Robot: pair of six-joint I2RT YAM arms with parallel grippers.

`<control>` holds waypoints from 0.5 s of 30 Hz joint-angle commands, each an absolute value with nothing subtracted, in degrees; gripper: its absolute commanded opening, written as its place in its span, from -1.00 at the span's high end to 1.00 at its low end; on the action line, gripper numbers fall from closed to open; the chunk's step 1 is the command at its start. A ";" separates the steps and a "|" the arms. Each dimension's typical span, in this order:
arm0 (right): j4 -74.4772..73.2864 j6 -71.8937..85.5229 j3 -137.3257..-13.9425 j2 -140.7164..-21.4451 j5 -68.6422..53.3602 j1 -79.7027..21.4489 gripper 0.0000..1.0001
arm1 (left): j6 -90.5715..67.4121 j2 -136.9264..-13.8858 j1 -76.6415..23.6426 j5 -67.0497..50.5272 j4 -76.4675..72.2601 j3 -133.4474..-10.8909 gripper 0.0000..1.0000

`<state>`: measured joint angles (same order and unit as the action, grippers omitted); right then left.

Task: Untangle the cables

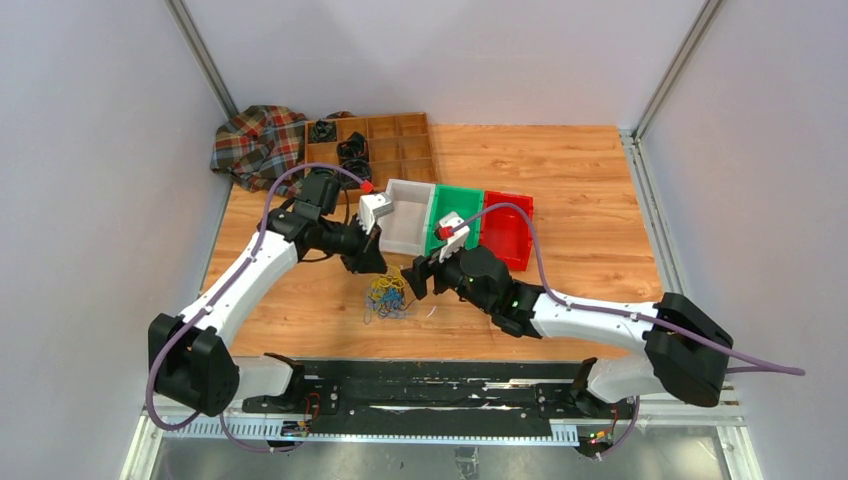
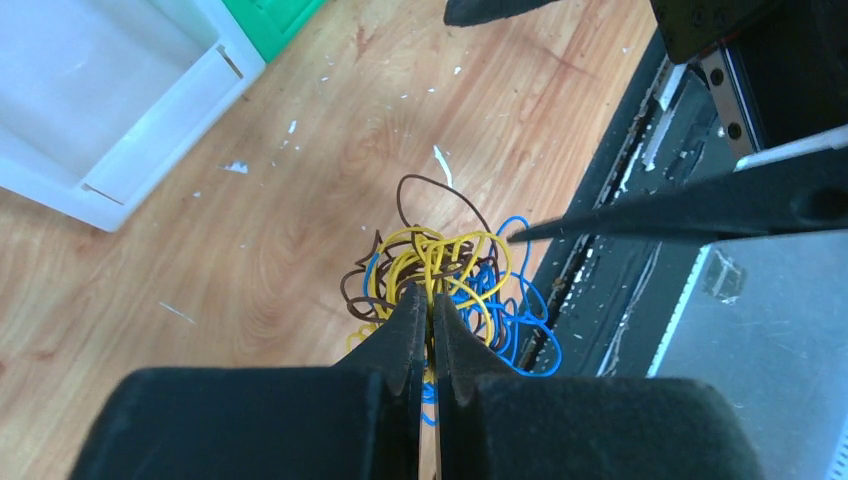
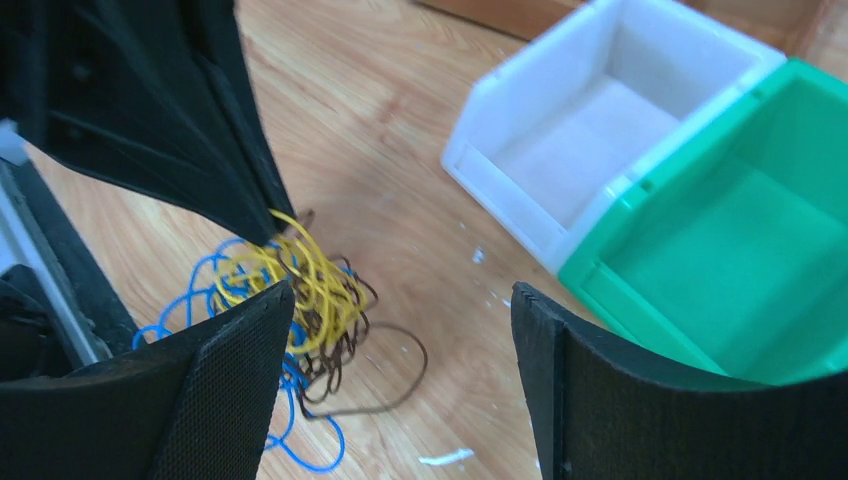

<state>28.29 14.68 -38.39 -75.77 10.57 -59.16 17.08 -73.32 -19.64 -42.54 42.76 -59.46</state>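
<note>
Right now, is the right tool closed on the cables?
No, the right tool stands wide open; the left tool pinches the cables.

White arms (image 1: 250, 272), black joints (image 1: 196, 366), purple arm cables (image 1: 533, 238)

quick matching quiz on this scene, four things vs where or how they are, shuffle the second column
Column 1
1. left gripper
2. right gripper
3. green bin
4. plaid cloth

Column 2
a. far left corner of the table
b. shut on the cables
c. jaws wide open
d. between the white bin and the red bin

Pairs: 1-b, 2-c, 3-d, 4-a
</note>
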 commanded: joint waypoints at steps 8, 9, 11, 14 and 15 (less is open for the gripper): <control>38.46 11.60 -40.93 -77.53 10.24 -63.69 -0.59 | 12.12 -68.72 -20.04 -47.08 46.79 -61.41 0.99; 38.54 11.52 -40.98 -77.71 10.20 -63.84 -0.59 | 12.05 -68.54 -20.04 -47.43 47.25 -61.51 0.99; 38.63 11.51 -41.04 -77.95 10.15 -63.90 -0.59 | 12.14 -68.11 -20.04 -48.07 48.17 -61.96 0.99; 38.62 10.98 -40.92 -77.73 9.45 -63.97 -0.58 | 12.15 -67.50 -20.04 -49.17 49.22 -62.75 0.99; 38.51 10.74 -40.81 -77.62 9.30 -63.98 -0.58 | 12.21 -67.31 -20.04 -49.39 49.48 -62.97 0.99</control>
<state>36.18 12.36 -39.70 -77.65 10.33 -62.72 12.99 -69.30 -19.64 -46.15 47.24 -60.25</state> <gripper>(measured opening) 0.794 0.042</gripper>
